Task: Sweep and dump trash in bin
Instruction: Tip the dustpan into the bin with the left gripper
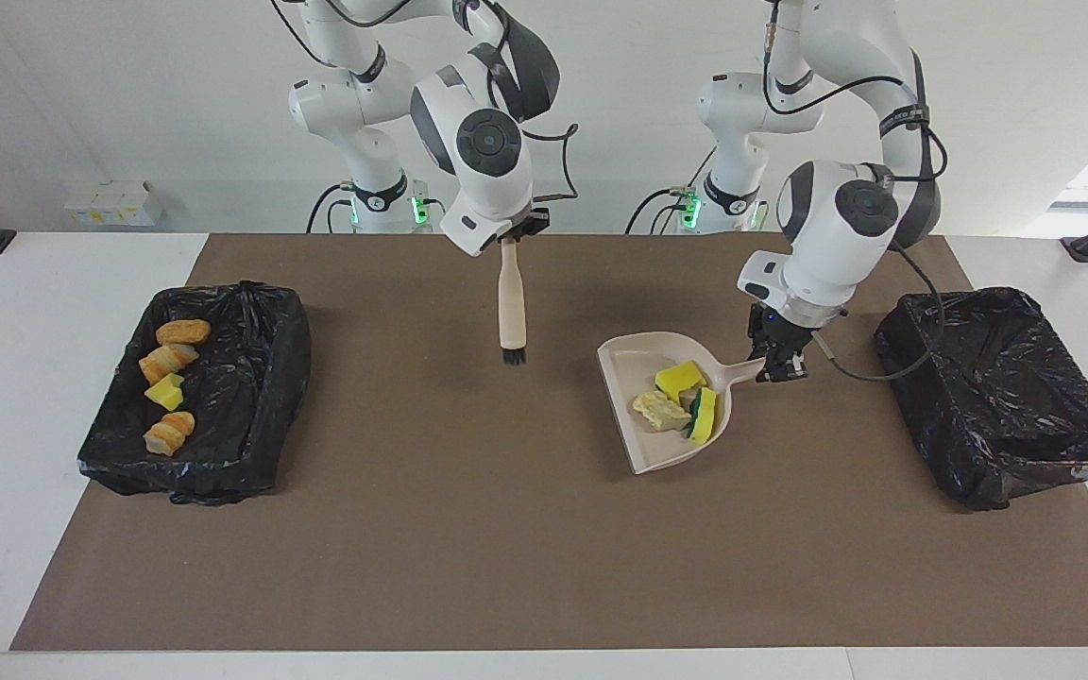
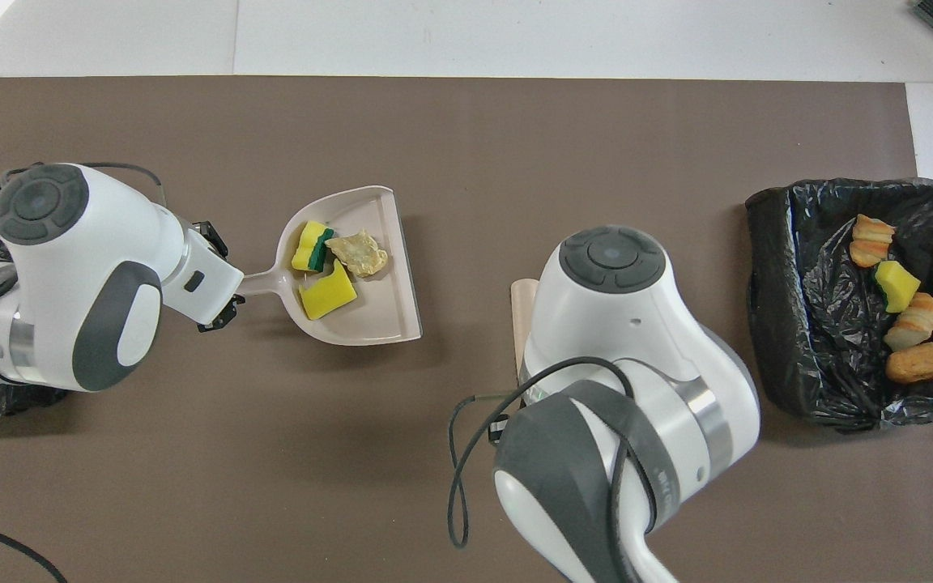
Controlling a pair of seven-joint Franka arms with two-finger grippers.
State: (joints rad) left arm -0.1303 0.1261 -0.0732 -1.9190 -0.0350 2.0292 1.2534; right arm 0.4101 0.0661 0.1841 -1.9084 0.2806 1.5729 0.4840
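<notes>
From the facing view, the left pincer (image 1: pixel 779 366) is squeezing the dustpan (image 1: pixel 640 451) by its handle, with the trash (image 1: pixel 679 399) sitting inside the pan. The right pincer (image 1: pixel 509 232) is gripping the brush (image 1: pixel 511 312), which is hanging straight down over the bench (image 1: pixel 468 529).

From overhead, the trash (image 2: pixel 329 271) is lying in the dustpan (image 2: pixel 389 316), between two black bins (image 2: pixel 782 324). More pieces (image 2: pixel 896 316) are lying in the bin at the right arm's end.

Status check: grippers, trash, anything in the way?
Left gripper shut on dustpan handle. Right gripper shut on brush. Trash in dustpan. Nothing blocking bin.
</notes>
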